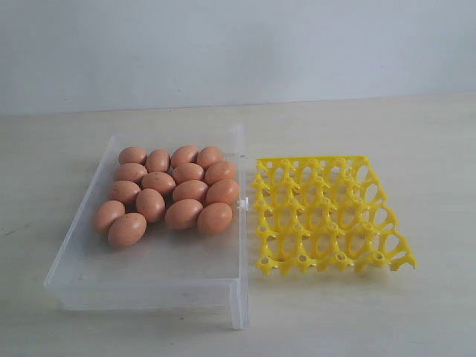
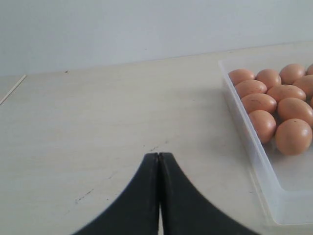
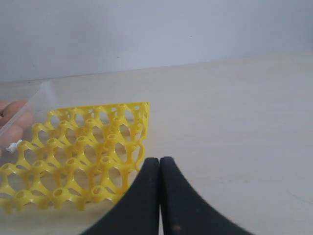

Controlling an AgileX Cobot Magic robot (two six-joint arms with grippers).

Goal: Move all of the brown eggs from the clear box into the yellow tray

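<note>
Inside the clear box [image 1: 163, 256] all brown eggs [image 1: 190, 190] are lying, yellow tray [image 1: 309, 160] empty; left pincer [image 2: 159, 155] and right pincer [image 3: 159, 159], both closed, are needing opening first.

Orange-brown eggs [image 1: 190, 190] are clustered in the far half of a shallow clear box [image 1: 163, 256] — just beside it, rightward, a yellow lattice tray [image 1: 312, 161] is laid flat.
</note>
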